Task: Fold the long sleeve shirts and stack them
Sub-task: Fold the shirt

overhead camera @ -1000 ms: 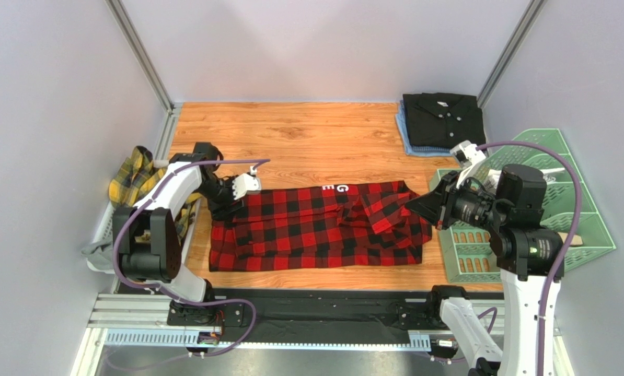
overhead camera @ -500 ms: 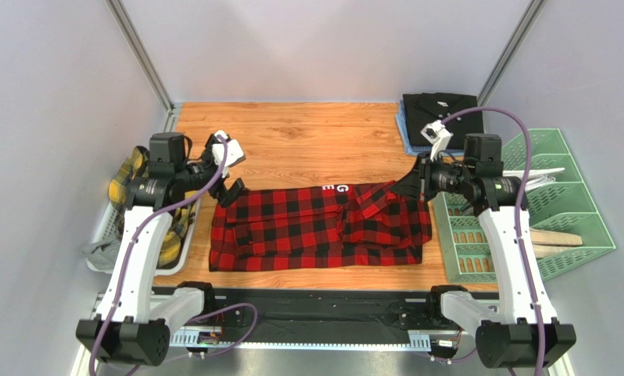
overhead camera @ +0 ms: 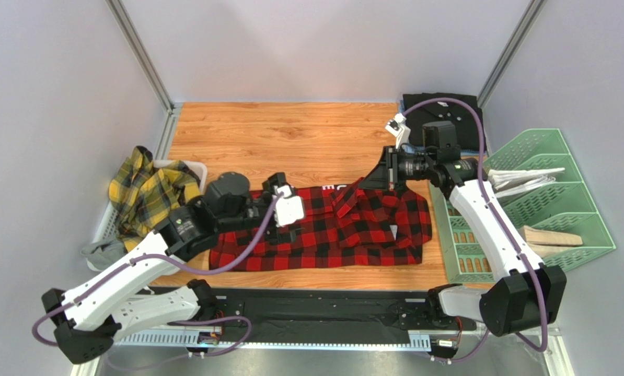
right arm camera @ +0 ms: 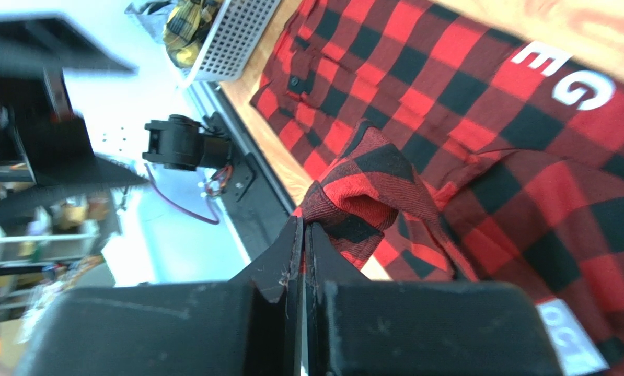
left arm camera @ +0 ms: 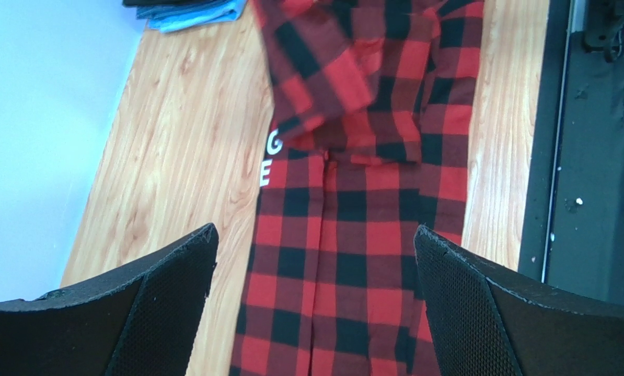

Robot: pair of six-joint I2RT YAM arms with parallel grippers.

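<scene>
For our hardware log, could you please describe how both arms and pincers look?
The left arm and right arm have white shells, black joints and a purple cable each. The left pincer and right pincer have black fingers; the left's pads look finely meshed.

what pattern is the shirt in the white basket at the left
The crumpled cloth shirt is yellow-and-dark plaid; top external view.

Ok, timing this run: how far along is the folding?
Done: the black shirt lies folded at the far right corner. In hand: the red check shirt, a flap pinched by the right end effector; the left end effector hangs open above it. Left: the yellow plaid shirt, crumpled in its basket.
</scene>
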